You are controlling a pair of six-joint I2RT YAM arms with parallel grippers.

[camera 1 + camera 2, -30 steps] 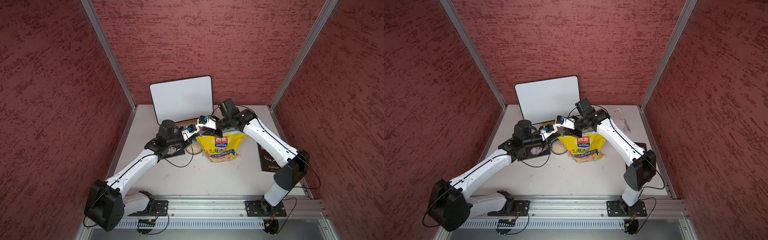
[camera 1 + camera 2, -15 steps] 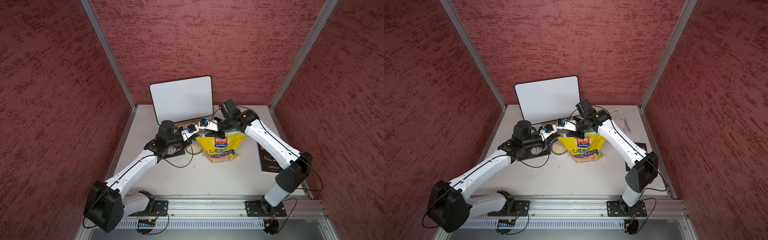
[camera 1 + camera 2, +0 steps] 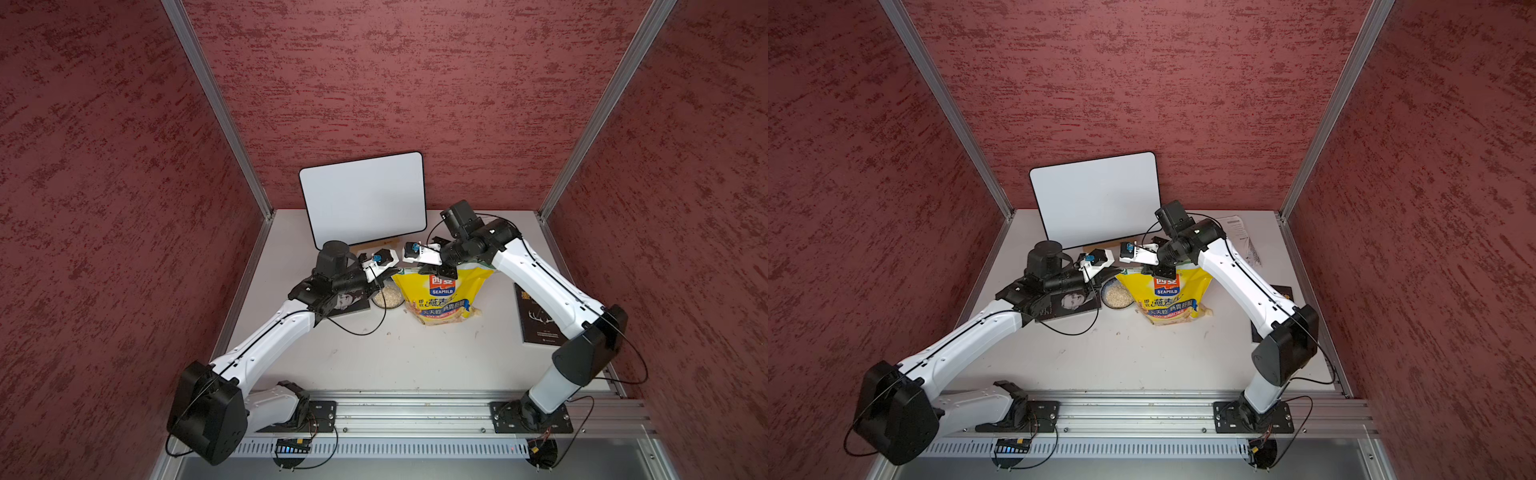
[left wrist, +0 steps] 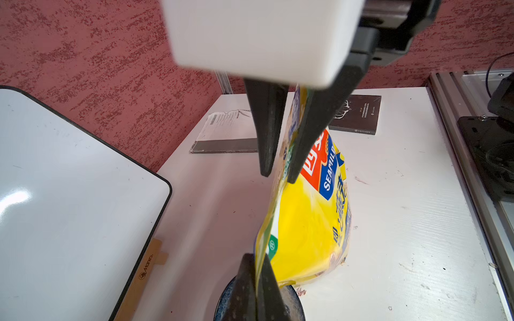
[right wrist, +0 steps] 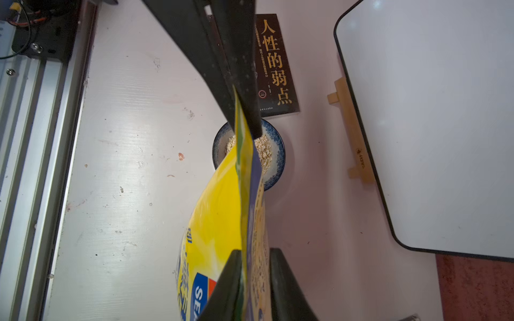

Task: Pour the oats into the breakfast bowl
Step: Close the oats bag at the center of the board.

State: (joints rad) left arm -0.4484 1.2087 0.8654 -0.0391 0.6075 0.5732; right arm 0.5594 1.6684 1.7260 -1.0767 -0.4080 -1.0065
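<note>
Oats [image 5: 264, 151], pale beige flakes, fill the small round breakfast bowl [image 5: 278, 166], glazed white with blue floral pattern and blue rim, standing near the bench [image 3: 415, 353] middle, toward its left edge. Just beside it stands the glossy yellow SEAMILD pouch [image 3: 440, 299], its flat green-white top band pulled taut. The left claw [image 4: 257, 266] is clamped on the band's end above the bowl. The right claw [image 4: 278, 173] straddles the band partway along; whether it pinches the film, I cannot tell. A dark matte book [image 5: 275, 64] lies left of the bowl.
</note>
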